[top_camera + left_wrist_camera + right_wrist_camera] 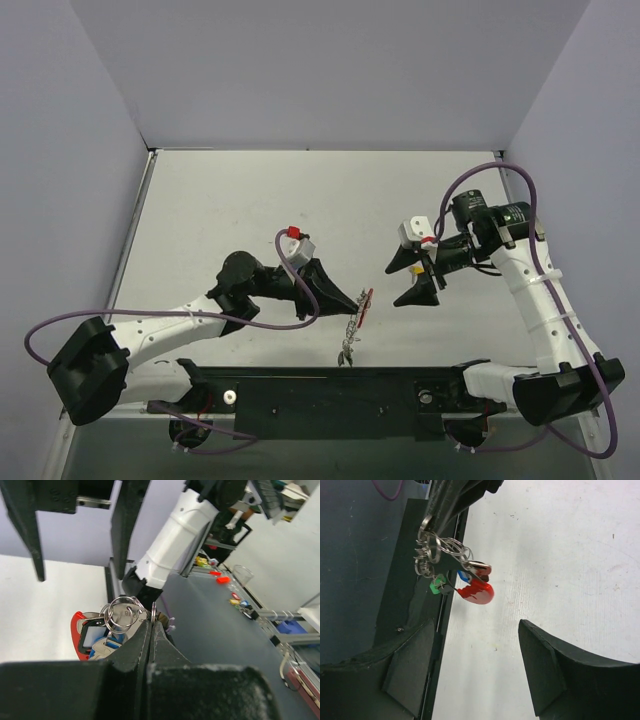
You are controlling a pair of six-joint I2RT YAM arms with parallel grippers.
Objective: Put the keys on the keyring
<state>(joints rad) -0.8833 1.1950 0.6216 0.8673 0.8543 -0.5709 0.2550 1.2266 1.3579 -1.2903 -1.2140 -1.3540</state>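
From above, the left gripper [352, 303] is shut on the keyring [357, 316], held up off the table [230, 200] near its front edge. The keys [366, 303] show as a red blot at its tip, and the chain [347, 348] dangles below. The right gripper [418, 290] hangs just beside it with nothing in it, and I can spot a loose yellow-headed key on the table. The left wrist view shows the fingers [137, 645] pinched tight on a silvery ring edge, with looped rings [122, 612] and the coloured heads [87, 635] bunched to one side. In the right wrist view its own fingers [547, 665] are spread wide, and ahead hangs the cluster: a red key [477, 591], a green one [437, 585] and a bit of blue, all seemingly threaded on. Yellow and black heads I cannot make out there, so I'd judge the job not yet done.
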